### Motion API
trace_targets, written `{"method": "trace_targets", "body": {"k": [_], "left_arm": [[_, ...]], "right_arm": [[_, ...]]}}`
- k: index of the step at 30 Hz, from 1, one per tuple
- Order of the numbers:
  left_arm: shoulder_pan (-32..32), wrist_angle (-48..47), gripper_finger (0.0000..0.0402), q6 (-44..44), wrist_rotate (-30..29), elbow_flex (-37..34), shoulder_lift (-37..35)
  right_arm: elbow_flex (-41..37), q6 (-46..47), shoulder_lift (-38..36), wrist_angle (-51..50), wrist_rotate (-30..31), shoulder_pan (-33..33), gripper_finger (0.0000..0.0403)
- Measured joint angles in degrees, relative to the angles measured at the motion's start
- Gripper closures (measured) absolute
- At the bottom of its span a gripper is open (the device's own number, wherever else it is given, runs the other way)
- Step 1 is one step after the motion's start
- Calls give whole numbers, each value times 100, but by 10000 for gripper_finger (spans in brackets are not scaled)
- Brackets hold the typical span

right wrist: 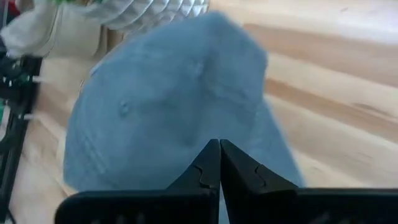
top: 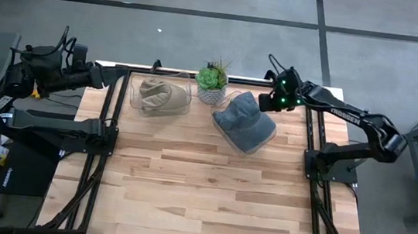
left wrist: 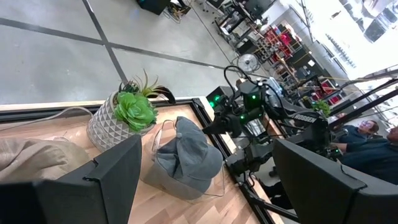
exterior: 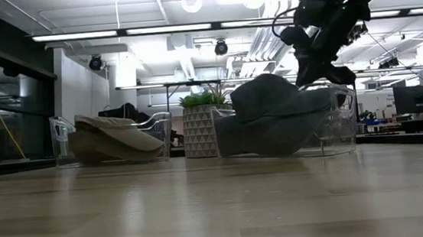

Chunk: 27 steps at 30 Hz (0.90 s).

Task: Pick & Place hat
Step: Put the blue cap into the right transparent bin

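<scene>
The right gripper (top: 262, 101) hangs at the far edge of the blue-grey cap (top: 244, 121), fingers (right wrist: 219, 163) pressed fully together. From the wrist view the tips meet just above the crown; whether any cloth is pinched I cannot tell. The cap rests in a clear holder (exterior: 335, 123), which props it up for a grasp. Beside it stands a potted succulent (top: 212, 81), beyond that a tan hat (top: 158, 94). The left gripper (top: 120, 76) waits wide open beside the tan hat.
</scene>
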Motion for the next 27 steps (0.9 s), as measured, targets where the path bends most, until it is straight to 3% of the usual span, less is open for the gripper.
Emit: {"method": "trace_targets", "body": {"k": [19, 27], "left_arm": [[2, -20, 81, 0, -4, -1, 0], [2, -21, 81, 2, -6, -1, 0]], "right_arm": [[0, 394, 52, 477, -341, 1315, 403], [0, 506, 52, 928, -355, 1546, 403]]}}
